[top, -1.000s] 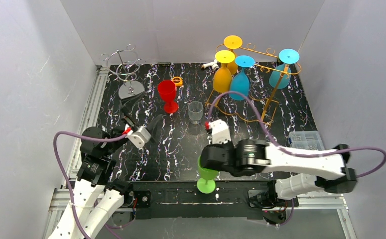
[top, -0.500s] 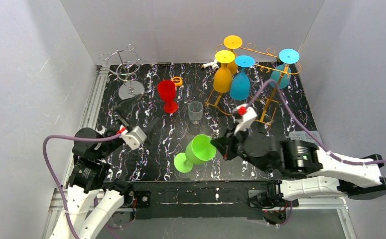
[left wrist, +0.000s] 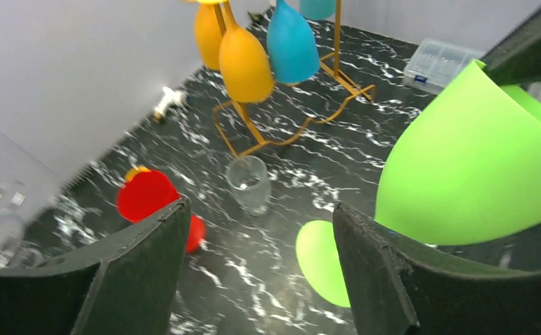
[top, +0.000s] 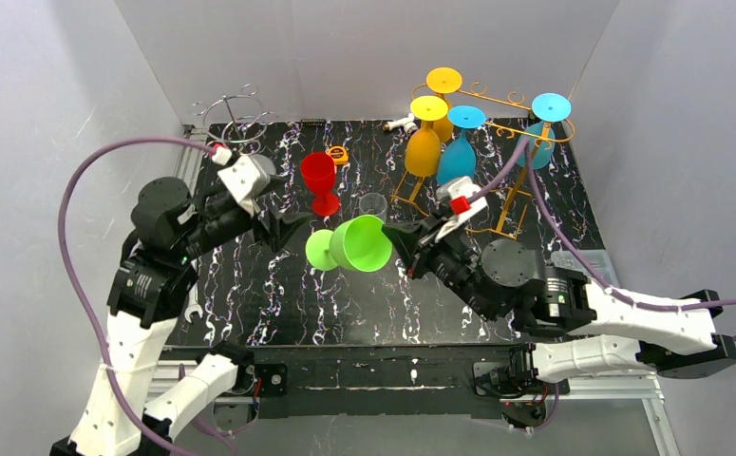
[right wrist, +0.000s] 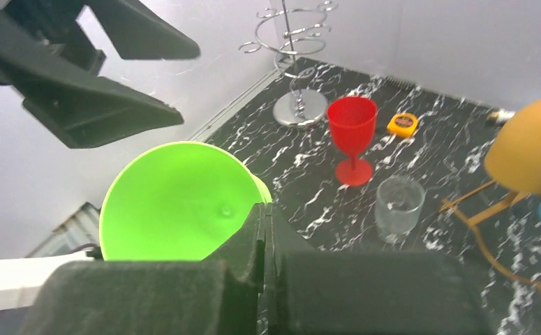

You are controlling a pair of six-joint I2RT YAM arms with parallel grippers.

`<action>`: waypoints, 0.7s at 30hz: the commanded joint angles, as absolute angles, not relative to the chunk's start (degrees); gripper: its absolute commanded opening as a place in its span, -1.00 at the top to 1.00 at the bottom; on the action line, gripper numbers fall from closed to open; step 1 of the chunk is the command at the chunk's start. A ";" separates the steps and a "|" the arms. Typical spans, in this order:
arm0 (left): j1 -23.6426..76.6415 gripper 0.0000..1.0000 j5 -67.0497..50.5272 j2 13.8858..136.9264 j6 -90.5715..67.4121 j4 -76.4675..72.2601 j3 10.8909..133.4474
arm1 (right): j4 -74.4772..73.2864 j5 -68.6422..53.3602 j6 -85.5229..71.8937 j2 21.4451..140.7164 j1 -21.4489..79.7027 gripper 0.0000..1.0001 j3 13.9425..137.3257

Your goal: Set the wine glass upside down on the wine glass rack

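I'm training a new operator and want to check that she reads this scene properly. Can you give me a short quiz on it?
1. True or false: the right claw is shut on the rim of the green plastic wine glass.
2. How many coloured wine glasses hang upside down on the gold wire rack? A two, B four, C six.
3. Fill in: the red plastic goblet stands ___ on the black marbled table.

Key: 1 true; 2 B; 3 upright.
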State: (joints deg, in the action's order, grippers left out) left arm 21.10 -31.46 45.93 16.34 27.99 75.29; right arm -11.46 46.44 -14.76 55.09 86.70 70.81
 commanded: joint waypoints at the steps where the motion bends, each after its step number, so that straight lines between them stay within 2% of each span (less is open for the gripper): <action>1: 20.00 -0.23 -30.94 48.48 -7.47 34.62 77.00 | -2.12 48.07 -0.63 55.19 86.92 0.97 77.24; 2: 19.05 -0.04 -30.67 48.25 -10.88 33.23 75.88 | -1.25 47.81 0.65 55.07 86.92 0.97 77.86; 3: 18.04 0.05 -31.00 48.22 -14.28 31.88 74.90 | -0.62 47.53 2.17 54.98 86.92 0.97 78.32; 4: 16.99 -0.01 -31.95 48.48 -17.26 30.77 74.06 | -0.54 47.39 3.05 55.12 86.92 0.97 79.04; 6: 15.37 -0.70 -34.01 49.92 -22.06 30.31 73.92 | -0.53 46.87 3.92 55.51 86.92 0.97 80.28; 7: 14.97 -0.84 -34.69 50.99 -24.38 30.62 74.25 | -0.53 46.47 3.95 55.76 86.92 0.97 80.62; 9: 14.33 -0.95 -36.85 52.82 -27.92 30.25 74.98 | -0.53 46.00 4.03 56.38 86.92 0.97 81.21; 14: 13.29 -0.97 -41.92 54.51 -38.19 21.23 73.56 | -0.53 45.28 3.90 56.78 86.92 0.97 81.40; 17: 12.92 -0.79 -44.27 55.49 -41.38 19.00 73.72 | 2.03 45.50 4.14 55.50 86.92 0.97 80.14; 18: 12.79 -0.67 -45.02 55.66 -42.31 18.34 73.55 | 2.74 45.66 4.21 55.01 86.92 0.97 79.42; 21: 12.66 -0.16 -48.65 56.30 -45.92 15.16 72.27 | 4.93 45.73 4.68 54.23 86.92 0.97 77.99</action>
